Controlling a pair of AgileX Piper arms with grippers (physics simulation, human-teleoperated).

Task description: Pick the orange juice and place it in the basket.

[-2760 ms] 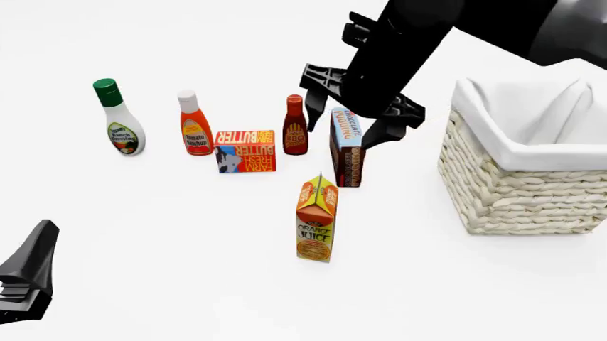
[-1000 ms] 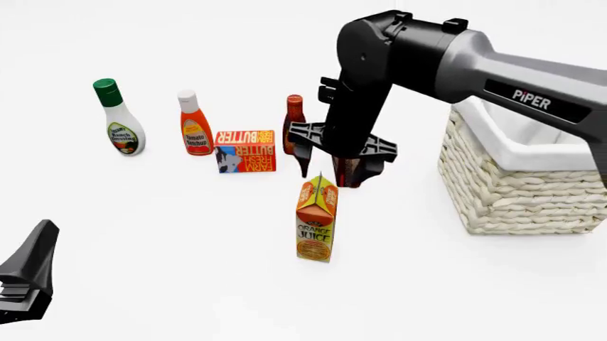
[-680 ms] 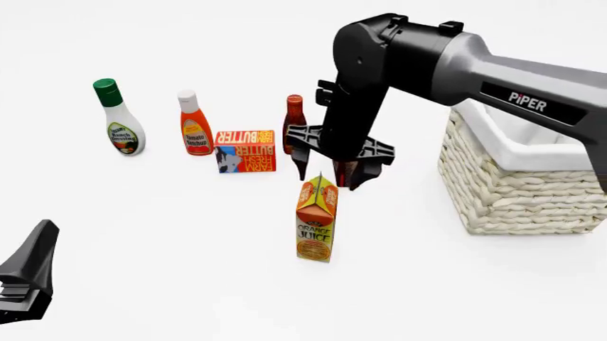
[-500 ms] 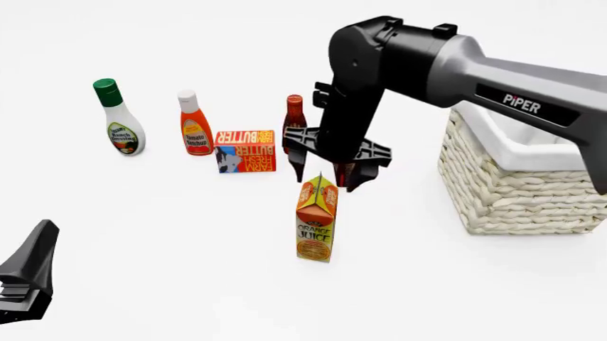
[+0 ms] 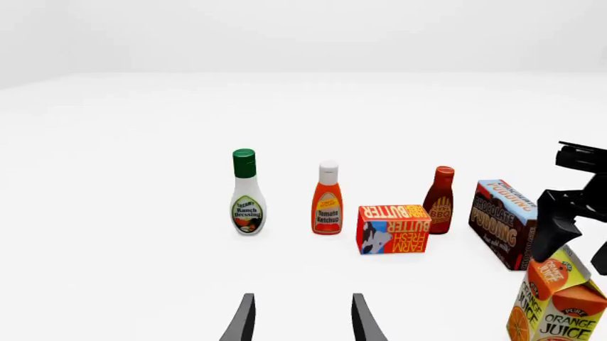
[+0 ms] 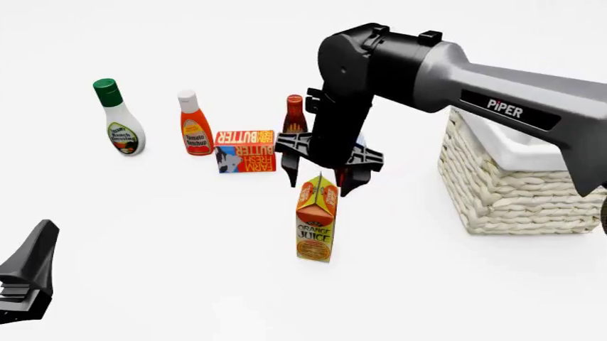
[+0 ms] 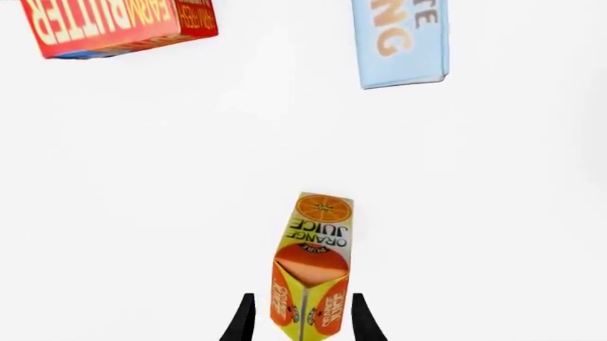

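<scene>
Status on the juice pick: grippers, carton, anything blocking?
Right gripper open, fingers straddling top of the upright orange-and-yellow orange juice carton, not gripped. Left gripper open, idle. Cream wicker basket at right; path looks unobstructed.

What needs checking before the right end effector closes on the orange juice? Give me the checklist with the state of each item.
1. Orange juice upright on the table: ok.
2. Right end effector open, fingers either side of the carton's gable top: ok.
3. Carton centred between the fingers, per the right wrist view: ok.
4. Fingers low enough for a secure hold on the carton body: cannot tell; they seem to be only at the gable.
5. Chocolate pudding box behind clear of the fingers: cannot tell, hidden by the arm in the front view.
6. Basket upright, unobstructed: ok.
</scene>
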